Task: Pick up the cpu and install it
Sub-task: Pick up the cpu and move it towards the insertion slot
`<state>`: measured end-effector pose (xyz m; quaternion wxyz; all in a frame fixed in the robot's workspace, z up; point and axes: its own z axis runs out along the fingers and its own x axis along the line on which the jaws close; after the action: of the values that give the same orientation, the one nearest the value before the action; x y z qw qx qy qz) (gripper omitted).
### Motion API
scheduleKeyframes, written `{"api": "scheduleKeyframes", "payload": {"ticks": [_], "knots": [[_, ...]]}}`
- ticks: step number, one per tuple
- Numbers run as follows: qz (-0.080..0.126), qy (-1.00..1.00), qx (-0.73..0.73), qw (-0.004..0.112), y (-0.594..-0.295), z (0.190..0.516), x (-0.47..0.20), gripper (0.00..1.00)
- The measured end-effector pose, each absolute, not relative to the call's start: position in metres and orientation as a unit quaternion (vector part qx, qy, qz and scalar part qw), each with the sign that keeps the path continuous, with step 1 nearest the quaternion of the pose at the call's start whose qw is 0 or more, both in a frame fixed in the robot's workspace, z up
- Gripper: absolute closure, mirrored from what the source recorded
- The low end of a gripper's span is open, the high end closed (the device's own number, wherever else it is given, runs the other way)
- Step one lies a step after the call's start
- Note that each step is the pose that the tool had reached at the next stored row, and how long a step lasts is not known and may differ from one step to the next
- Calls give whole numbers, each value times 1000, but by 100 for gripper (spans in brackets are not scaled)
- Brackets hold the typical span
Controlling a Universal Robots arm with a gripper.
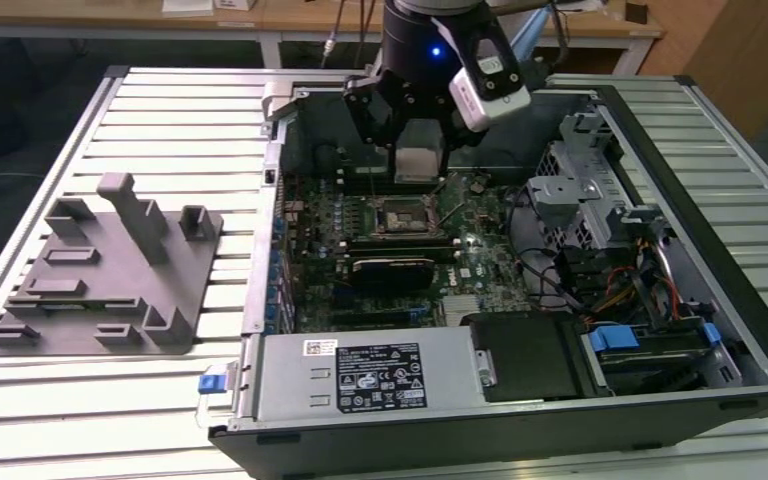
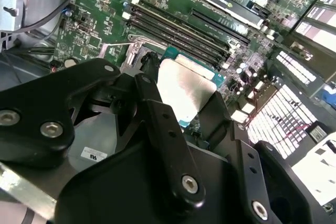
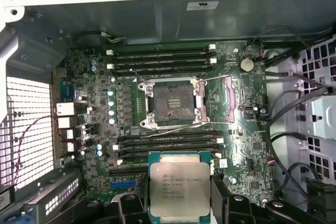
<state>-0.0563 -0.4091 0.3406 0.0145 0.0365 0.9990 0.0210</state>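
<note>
Inside case [image 1: 491,445], near open socket [image 3: 170,100]: cropped along one cpu [image 3: 179,187] edge; clamped between gripper [image 1: 415,165] fingers [image 2: 163,124], opposite sides.

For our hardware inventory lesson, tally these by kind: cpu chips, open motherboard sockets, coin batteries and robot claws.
cpu: 1
socket: 1
coin battery: 1
claw: 1
Total: 4

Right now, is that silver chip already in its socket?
Out. The hand holds the cpu, and the socket is bare.
</note>
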Motion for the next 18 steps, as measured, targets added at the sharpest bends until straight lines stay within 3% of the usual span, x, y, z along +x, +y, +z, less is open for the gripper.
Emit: {"api": "scheduleKeyframes", "payload": {"ticks": [18], "knots": [[21,999,36,14,-404,306,-56,45]]}}
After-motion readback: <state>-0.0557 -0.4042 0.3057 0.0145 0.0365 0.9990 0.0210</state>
